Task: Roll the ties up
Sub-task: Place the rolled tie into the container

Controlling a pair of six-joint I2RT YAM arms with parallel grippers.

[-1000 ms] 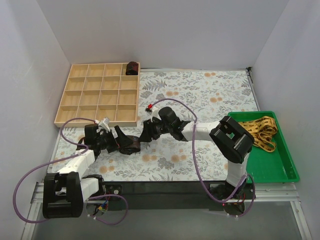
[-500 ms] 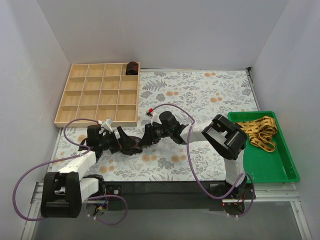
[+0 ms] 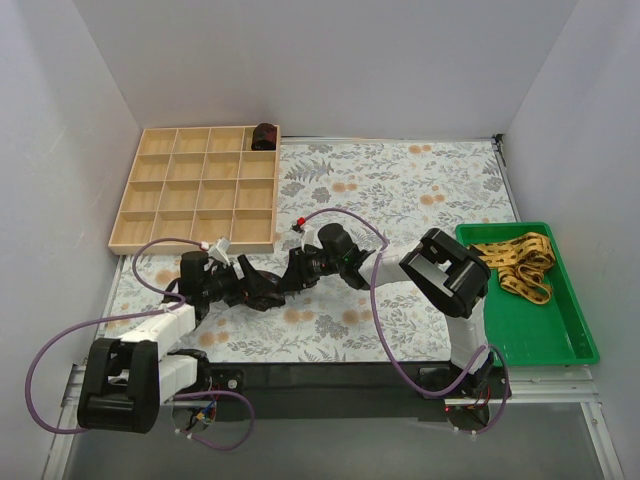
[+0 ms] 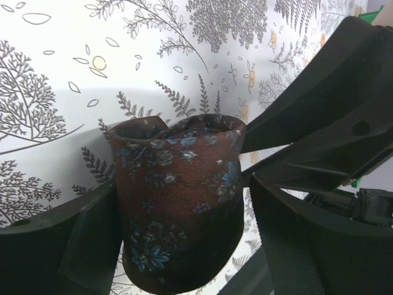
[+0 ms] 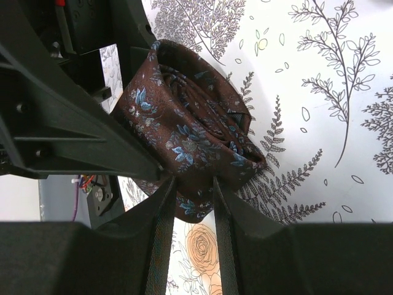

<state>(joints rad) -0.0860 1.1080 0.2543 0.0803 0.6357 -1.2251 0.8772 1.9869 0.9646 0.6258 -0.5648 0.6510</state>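
The rolled tie (image 4: 178, 209) stands on the flowered desk (image 4: 49, 74), lower centre-left in the top view and largely hidden there by both arms. The left end effector (image 4: 184, 264) is closing around its sides. The right end effector (image 5: 190, 212), nearly closed, pinches its lower edge. The fingertips are obscured.

No writing can be read in any view.
The rolled tie (image 4: 178, 203) bears only small blue flowers, the table cover (image 3: 430, 185) only printed leaves and blossoms; markings on the yellow tie (image 3: 522, 262), at the right, are too small to tell.
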